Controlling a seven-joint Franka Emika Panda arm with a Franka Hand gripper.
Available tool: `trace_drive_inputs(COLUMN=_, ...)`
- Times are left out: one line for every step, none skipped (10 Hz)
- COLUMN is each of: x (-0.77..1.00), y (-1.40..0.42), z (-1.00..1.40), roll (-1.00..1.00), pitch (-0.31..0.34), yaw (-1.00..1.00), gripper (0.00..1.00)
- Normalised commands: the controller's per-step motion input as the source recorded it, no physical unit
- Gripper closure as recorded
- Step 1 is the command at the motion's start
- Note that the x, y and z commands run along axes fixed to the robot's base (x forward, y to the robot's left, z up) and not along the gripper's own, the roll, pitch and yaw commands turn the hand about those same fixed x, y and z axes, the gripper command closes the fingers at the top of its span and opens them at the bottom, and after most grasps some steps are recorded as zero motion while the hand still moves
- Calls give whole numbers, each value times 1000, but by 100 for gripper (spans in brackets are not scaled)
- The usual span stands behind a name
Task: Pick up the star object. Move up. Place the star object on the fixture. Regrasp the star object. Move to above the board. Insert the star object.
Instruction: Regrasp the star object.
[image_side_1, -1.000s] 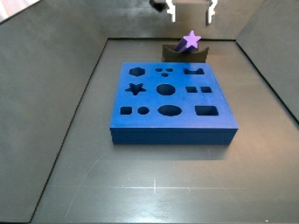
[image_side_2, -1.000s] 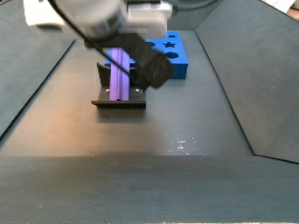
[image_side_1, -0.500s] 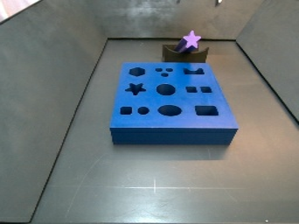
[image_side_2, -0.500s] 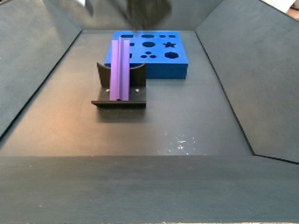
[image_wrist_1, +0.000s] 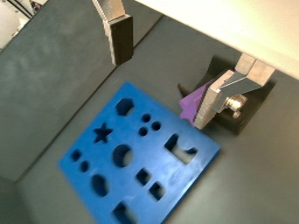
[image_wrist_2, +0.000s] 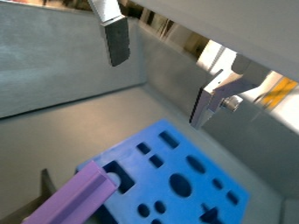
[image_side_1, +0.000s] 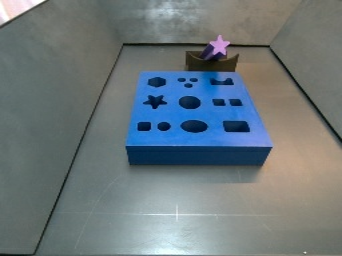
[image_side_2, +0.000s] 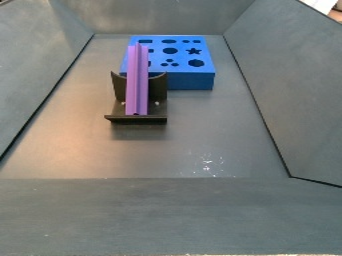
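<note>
Overhead, empty hand (image_wrist_1: 166, 66); no writing.

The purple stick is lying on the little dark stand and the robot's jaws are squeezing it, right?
Not quite. The purple stick does lie on the little dark stand, but nothing squeezes it. In both wrist views the gripper is up above, its jaws wide apart and empty; both side views show the stick alone.

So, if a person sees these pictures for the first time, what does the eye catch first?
Probably the large blue board with its many shaped holes, lying mid-floor. Next comes the purple star object, resting along the dark fixture right beside the board. The gripper is out of both side views; in both wrist views its fingers stand wide apart, above the board, with nothing between them.
</note>
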Motion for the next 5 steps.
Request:
trace_drive_inputs(x=-29, y=25, z=14, roll=1000, pitch=17, yaw=37, gripper=0)
trace_drive_inputs(x=-29, y=1, z=12, roll=1000, pitch=14, yaw=38, gripper=0)
trace_drive_inputs(x=-21, y=-24, z=-1, roll=1000, pitch=10, yaw=38, gripper=0)
trace_drive_inputs(x=-19, y=-17, z=7, roll=1000, pitch=6, yaw=39, gripper=0)
trace_drive_inputs(x=-13, y=-19, z=8, roll=1000, pitch=2, yaw=40, gripper=0)
